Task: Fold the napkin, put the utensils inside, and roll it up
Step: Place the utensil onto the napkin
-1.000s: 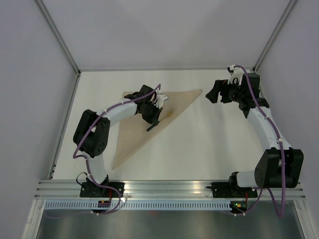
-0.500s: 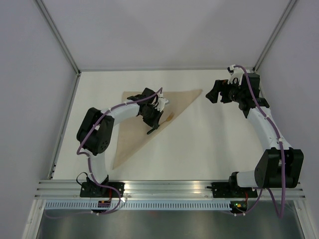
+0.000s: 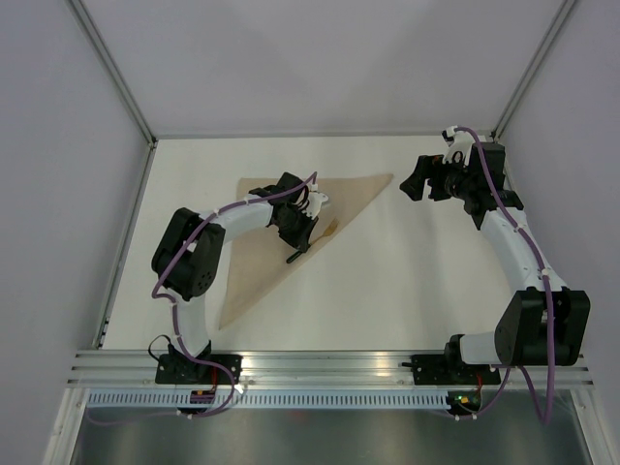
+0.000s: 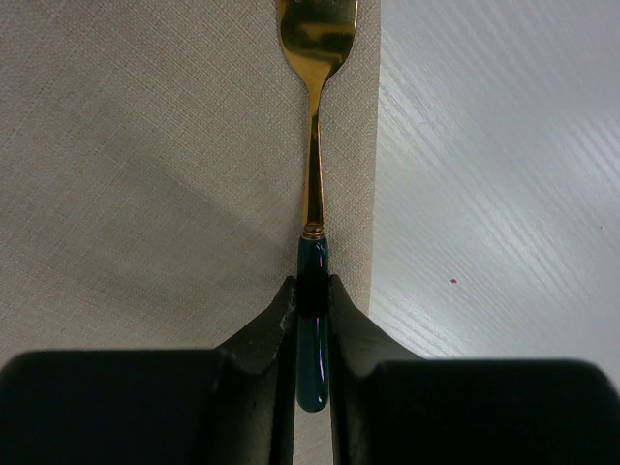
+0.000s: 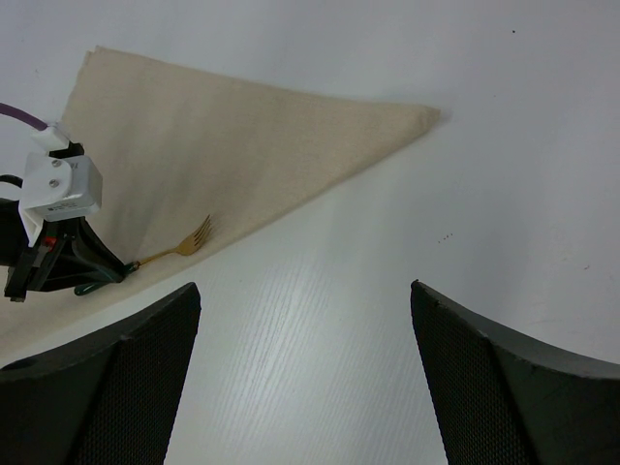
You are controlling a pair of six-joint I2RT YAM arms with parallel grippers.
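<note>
Change: the left arm's elbow has drawn in toward the napkin [image 3: 254, 254], and the left pincer [image 4: 312, 295] has carried the fork [image 4: 313, 184] a little nearer the cloth's long edge; the right arm has not moved.
Counter [image 3: 407, 291]: white, carrying the napkin on its left half.
Napkin: folded into a triangle, lying flat, its long edge running from the far right tip down toward the near left.
Right pincer [image 5: 305, 373]: jaws spread wide, holding nothing, just beyond the napkin's right tip and well apart from the fork.
Left pincer: narrow, clamped on the fork's dark green handle, over the napkin's middle.
Fork: gold, long axis parallel to the long edge and just inside it, tines pointing away from the pincer; whether it rests on the cloth cannot be told.
Key relation: the left arm is the nearer one, so it likely only has to lower and release.
Obstruction: none visible near the fork.
</note>
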